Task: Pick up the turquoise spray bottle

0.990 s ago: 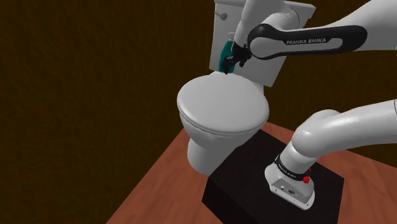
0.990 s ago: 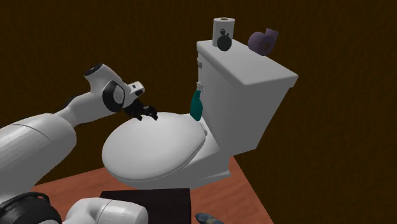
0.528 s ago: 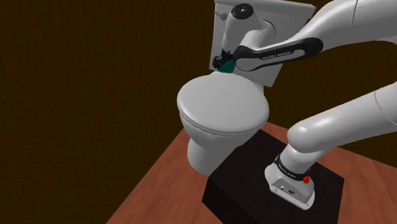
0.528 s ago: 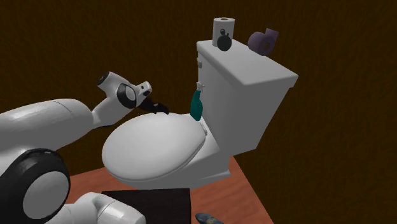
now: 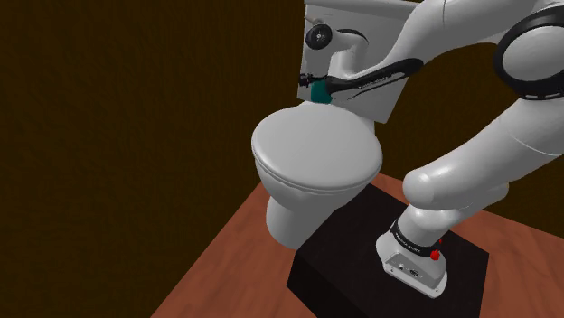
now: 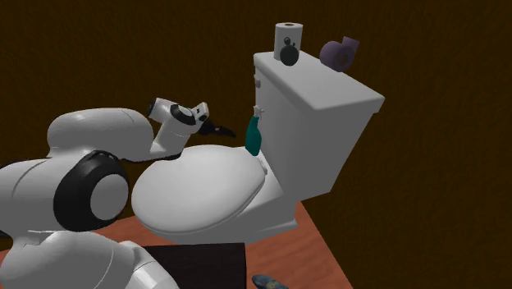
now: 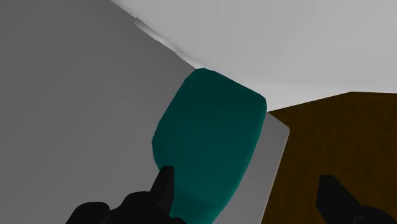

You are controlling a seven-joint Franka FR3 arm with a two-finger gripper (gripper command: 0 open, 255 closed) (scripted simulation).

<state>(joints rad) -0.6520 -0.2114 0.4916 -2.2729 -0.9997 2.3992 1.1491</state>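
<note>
Second exterior view, L to R: gripper (image 6: 215, 128) hangs low over toilet lid (image 6: 193, 189), fingers spread wide, gripping nothing. This is prob. so they can straddle the bottle body. Turquoise spray bottle (image 6: 253, 139) stands upright behind lid, against tank (image 6: 320, 115) front. Wrist view: bottle lies between fingers, nearer one, not clasped. Qty: 1 bottle, 2 fingers, 1 white roll (image 6: 289, 33), 1 purple roll (image 6: 340, 52), both atop tank.

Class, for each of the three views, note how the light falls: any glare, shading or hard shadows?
Shoulder view: the toilet lid is evenly lit, softly shaded at its rim, no glare. Second exterior view: the tank has a bright top and greyer side. Wrist view: the teal spray bottle looks nearly flat in colour, with no highlight.
</note>
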